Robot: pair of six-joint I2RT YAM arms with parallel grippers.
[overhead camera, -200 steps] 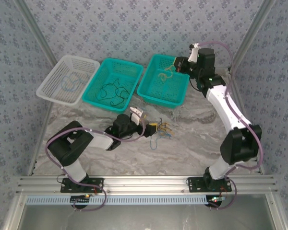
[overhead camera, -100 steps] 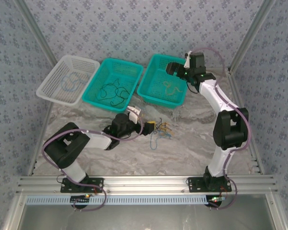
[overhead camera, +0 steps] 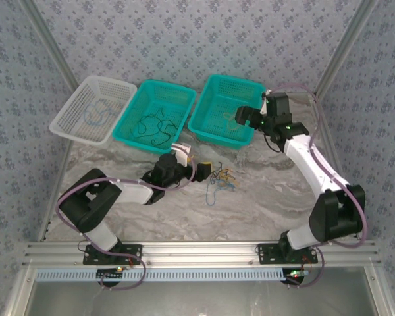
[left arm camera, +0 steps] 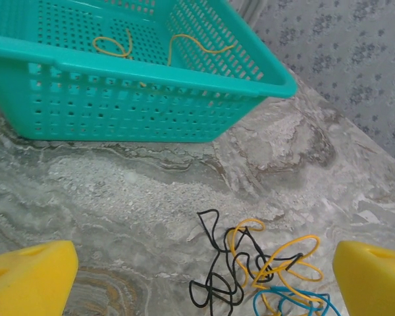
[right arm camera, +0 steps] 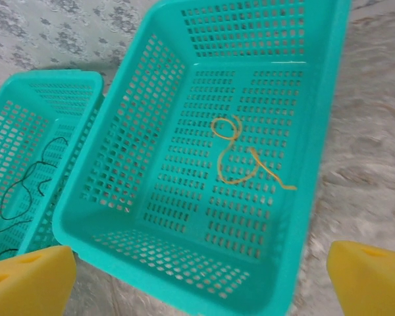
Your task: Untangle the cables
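- Left wrist view: we resolve the tangled cables [left arm camera: 263, 273] into black, yellow and blue strands; from above they form one knot on the surface [overhead camera: 270, 197], just beside the left claw [overhead camera: 206, 169].
- The knot's long axis runs left to right.
- Both claws are released; the right claw [overhead camera: 238, 117] hovers at the right basket [overhead camera: 202, 99], which contains a yellow cable [right arm camera: 234, 148].
- Middle basket [overhead camera: 170, 84]: black cables [overhead camera: 155, 125]; white basket [overhead camera: 112, 80]: blue cable [overhead camera: 95, 113].

Tangled cables [left arm camera: 260, 271] on table [left arm camera: 118, 191], teal basket [left arm camera: 151, 99] behind
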